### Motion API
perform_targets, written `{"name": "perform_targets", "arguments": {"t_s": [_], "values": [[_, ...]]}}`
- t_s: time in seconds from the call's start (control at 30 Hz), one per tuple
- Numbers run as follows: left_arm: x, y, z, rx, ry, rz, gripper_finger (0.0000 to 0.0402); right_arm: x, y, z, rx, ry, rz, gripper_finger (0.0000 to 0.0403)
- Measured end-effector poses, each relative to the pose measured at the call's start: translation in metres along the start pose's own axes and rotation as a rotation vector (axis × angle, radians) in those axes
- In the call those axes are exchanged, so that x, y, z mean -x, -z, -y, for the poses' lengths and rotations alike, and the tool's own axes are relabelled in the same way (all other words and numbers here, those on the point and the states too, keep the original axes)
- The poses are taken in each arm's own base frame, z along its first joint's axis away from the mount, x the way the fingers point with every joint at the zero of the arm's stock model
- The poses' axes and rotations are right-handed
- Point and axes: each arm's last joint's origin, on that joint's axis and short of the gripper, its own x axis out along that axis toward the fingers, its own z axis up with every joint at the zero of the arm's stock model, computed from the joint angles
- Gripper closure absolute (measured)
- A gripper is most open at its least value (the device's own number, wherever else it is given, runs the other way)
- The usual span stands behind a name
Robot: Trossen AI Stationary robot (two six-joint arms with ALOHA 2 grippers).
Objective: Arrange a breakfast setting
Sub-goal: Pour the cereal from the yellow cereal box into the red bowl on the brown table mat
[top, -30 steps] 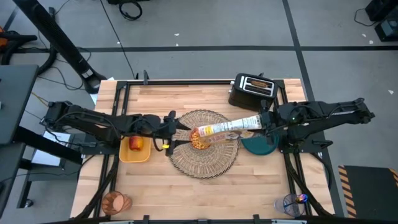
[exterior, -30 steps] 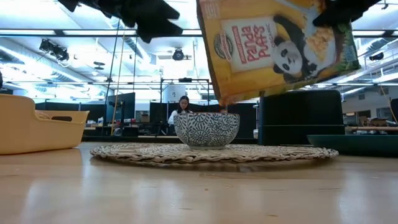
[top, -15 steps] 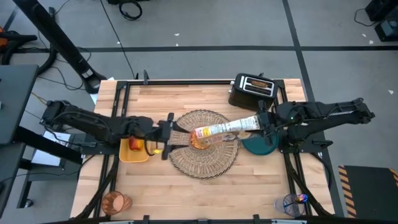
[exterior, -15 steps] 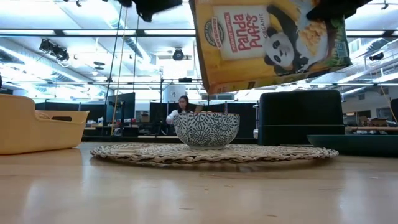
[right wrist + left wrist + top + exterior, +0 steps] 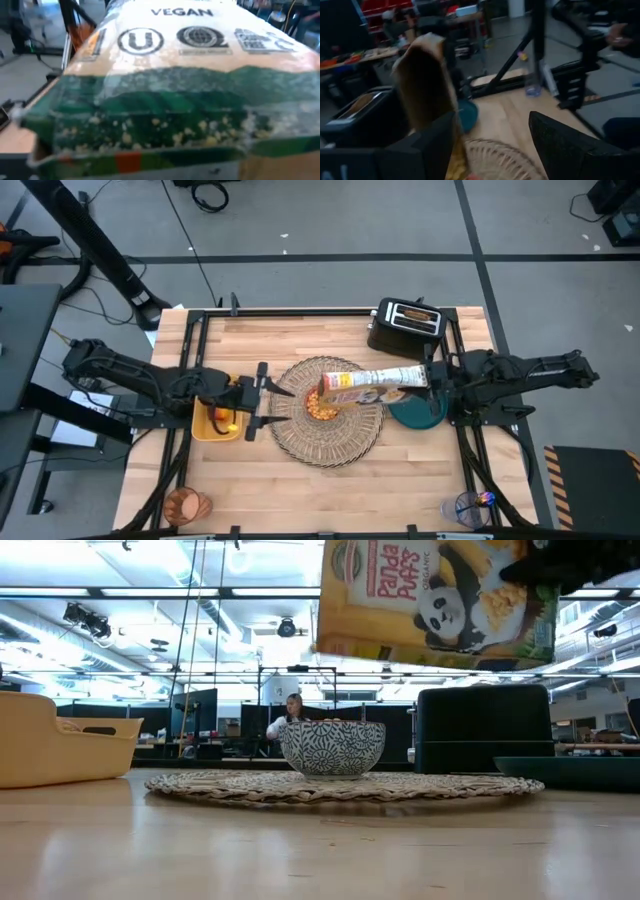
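A yellow cereal box hangs about level over a blue-patterned bowl holding cereal. The bowl stands on the round woven placemat. In the low view the box is well above the bowl. My right gripper is shut on the box's right end. My left gripper is open and empty over the placemat's left edge, beside the yellow bin. The teal plate lies right of the placemat, under my right arm. My right gripper holds the cereal box by its closed end, the end toward the table's right. It comes in level from the right, along the box. The box is lifted clear and lies about level, its open end over the bowl. In the right wrist view the box hides the fingers.
A black toaster stands at the back right. An orange cup is at the near left corner. A clear cup with the blue spoon is at the near right corner. My left arm covers most of the yellow bin's contents.
My right gripper has tipped the cereal box from mouth-down back to about level. My left gripper has drawn back from the box toward the table's left edge.
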Motion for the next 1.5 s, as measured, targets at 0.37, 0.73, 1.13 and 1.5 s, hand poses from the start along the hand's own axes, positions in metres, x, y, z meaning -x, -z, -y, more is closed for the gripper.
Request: {"name": "perform_targets", "arguments": {"t_s": [0.37, 0.73, 1.13, 1.5], "values": [[0.000, 0.011, -0.004, 0.045, -0.078, -0.112, 0.0143, 0.015, 0.017, 0.001, -0.044, 0.010, 0.136, 0.0227], [-0.002, 0.013, -0.014, 0.000, -0.063, -0.108, 0.0143, 0.017, 0.012, -0.001, 0.019, -0.045, 0.400, 0.0228], [-0.003, 0.054, -0.037, 0.021, -0.183, 0.227, 0.0143, 0.009, 0.029, -0.002, 0.051, 0.005, 0.791, 0.0231], [-0.059, 0.059, -0.065, 0.047, -0.141, 0.334, 0.0090, -0.008, 0.020, 0.003, 0.085, 0.073, 0.881, 0.0232]]}}
